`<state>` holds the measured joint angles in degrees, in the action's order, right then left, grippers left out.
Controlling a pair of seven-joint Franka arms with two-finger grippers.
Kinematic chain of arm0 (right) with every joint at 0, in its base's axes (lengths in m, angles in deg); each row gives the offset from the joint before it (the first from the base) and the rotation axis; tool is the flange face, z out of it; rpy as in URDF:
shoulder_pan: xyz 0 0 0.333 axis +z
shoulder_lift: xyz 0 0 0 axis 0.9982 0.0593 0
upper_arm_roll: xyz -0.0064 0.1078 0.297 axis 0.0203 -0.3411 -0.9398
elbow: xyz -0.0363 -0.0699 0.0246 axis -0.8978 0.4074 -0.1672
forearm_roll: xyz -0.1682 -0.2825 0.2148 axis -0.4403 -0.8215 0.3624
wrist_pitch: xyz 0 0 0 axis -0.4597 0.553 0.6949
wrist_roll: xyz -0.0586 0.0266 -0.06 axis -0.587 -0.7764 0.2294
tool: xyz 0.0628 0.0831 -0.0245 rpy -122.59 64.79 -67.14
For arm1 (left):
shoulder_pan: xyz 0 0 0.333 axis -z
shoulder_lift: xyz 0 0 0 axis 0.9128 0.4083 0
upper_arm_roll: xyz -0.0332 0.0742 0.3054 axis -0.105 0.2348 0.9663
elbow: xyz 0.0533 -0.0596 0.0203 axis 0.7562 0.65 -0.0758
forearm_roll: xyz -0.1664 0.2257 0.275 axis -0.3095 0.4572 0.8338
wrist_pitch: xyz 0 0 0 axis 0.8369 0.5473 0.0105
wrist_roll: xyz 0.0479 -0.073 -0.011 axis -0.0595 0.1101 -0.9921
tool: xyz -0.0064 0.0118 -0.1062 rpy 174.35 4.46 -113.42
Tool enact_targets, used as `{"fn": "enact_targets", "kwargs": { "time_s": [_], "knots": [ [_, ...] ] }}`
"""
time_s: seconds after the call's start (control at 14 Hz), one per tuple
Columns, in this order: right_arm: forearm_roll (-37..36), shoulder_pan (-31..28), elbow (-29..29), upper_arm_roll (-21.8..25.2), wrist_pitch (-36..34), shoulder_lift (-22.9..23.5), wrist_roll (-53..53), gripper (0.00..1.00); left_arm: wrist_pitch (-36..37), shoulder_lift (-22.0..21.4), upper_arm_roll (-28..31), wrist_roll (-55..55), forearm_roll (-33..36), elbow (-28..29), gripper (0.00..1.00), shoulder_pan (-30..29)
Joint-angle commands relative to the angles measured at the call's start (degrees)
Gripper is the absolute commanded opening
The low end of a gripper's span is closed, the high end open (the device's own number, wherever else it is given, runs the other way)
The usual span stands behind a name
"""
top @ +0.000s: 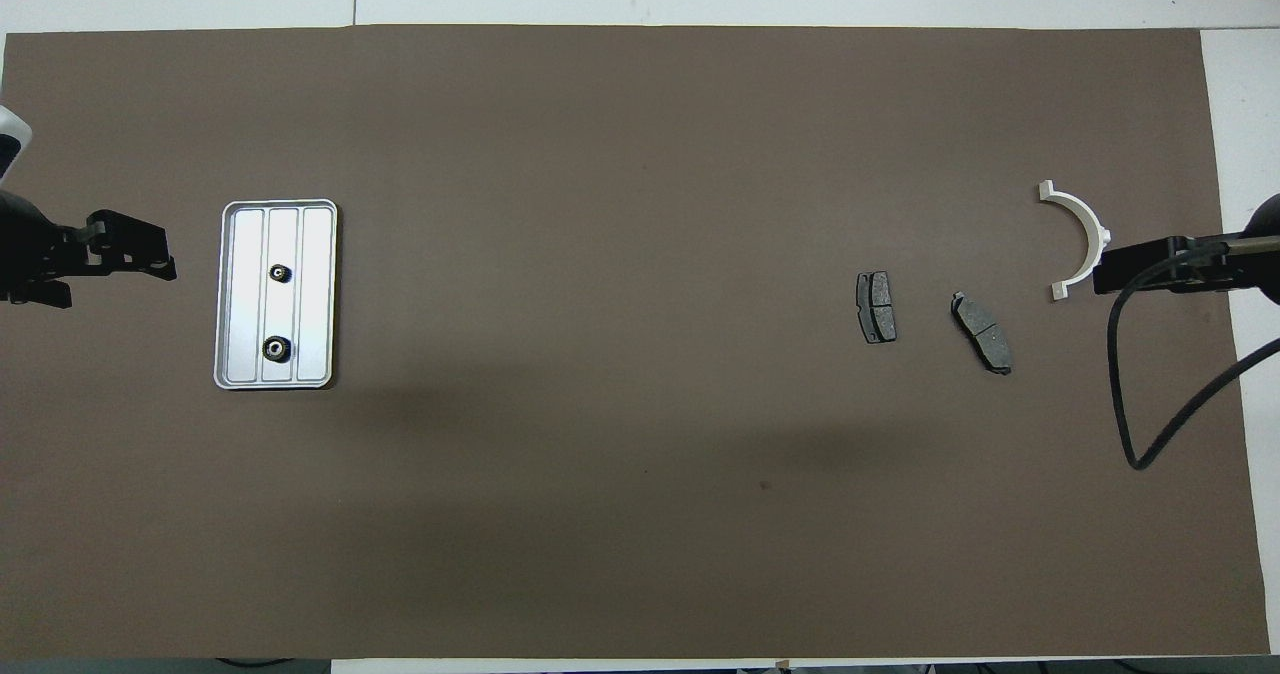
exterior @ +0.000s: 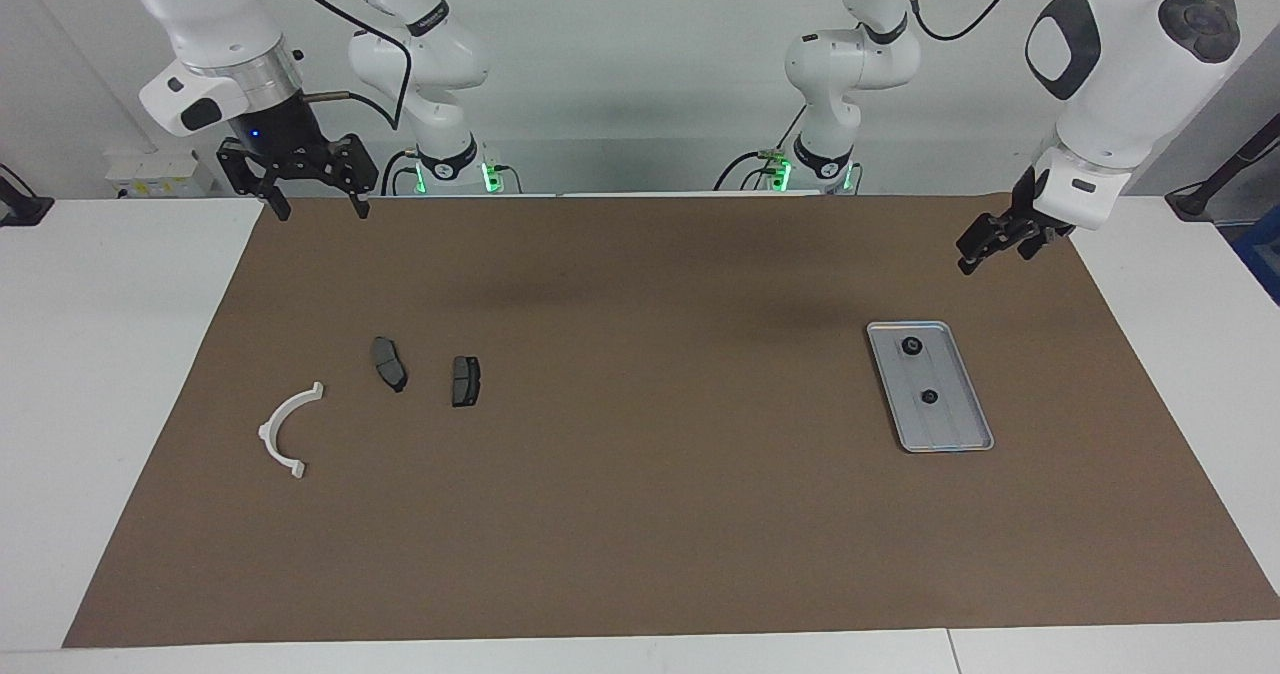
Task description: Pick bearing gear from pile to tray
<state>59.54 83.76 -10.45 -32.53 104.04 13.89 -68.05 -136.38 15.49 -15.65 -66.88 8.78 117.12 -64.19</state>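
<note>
Resting flat: ridged silvery tray [exterior: 948, 432] | two black toothed gears [exterior: 911, 346] inside | both fingers wide, empty

In the facing view, the tray [exterior: 953, 432] sits right of centre with two bearing gears [exterior: 911, 346] in it. Two brake pads [exterior: 389, 363] lie left of centre, side by side; the half-ring bracket [exterior: 281, 428] lies lower left of them.

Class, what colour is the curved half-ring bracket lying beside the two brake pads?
White; the half-ring bracket shows best in the facing view.
</note>
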Motion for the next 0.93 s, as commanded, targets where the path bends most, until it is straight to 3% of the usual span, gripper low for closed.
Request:
{"fn": "enact_targets", "kwargs": {
  "time_s": [0.0,0.86],
  "knots": [
    [0.9,-0.3,-0.6,0.1,-0.1,-0.8,0.9,1.0,0.0,0.1,-0.3,1.0,-0.7,-0.3,1.0,-0.7],
    [0.8,-0.4,-0.6,0.1,-0.2,-0.8,0.9,1.0,3.3,-0.6,-0.4,1.3,0.8,-1.5,1.0,-0.6]
  ]
}}
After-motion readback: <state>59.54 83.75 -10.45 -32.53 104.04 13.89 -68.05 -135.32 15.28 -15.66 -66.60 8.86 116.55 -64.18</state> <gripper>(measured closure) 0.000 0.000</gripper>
